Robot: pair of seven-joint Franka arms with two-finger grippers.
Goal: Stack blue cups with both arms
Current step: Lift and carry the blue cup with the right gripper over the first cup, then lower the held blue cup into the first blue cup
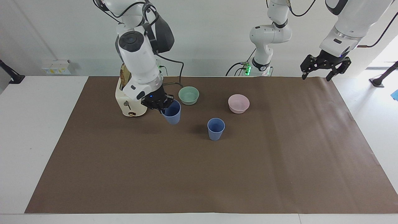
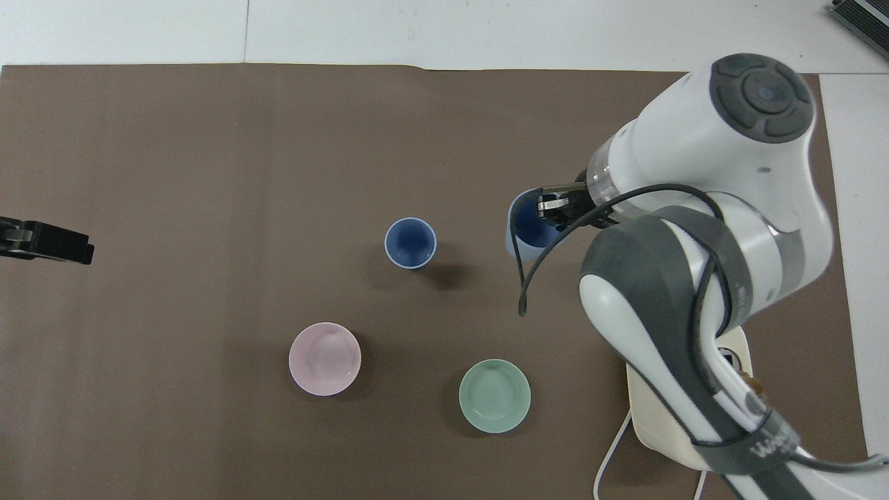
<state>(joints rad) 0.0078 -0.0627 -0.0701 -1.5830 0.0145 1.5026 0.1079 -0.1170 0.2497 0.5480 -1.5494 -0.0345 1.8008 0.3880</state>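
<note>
The right end effector (image 1: 161,104) pinches the rim of one blue cup (image 1: 172,114), one finger inside the mouth and one outside, and holds it in the air over the tabletop (image 1: 199,174) between the toaster (image 1: 126,104) and the second blue cup (image 1: 215,128). A rim grip leaves the cup's tapered base free, which judging by the task is what has to drop into the standing cup's open mouth. That cup stands upright, farther from the robots than the green bowl (image 1: 188,95) and the pink bowl (image 1: 238,103).

The left end effector (image 1: 324,66) waits, fingers spread, above the left arm's end of the tabletop.

The facing view shows the held cup's height and slight tilt. The overhead view instead shows the finger inside its mouth (image 2: 552,207), while the right arm there hides most of the toaster.
</note>
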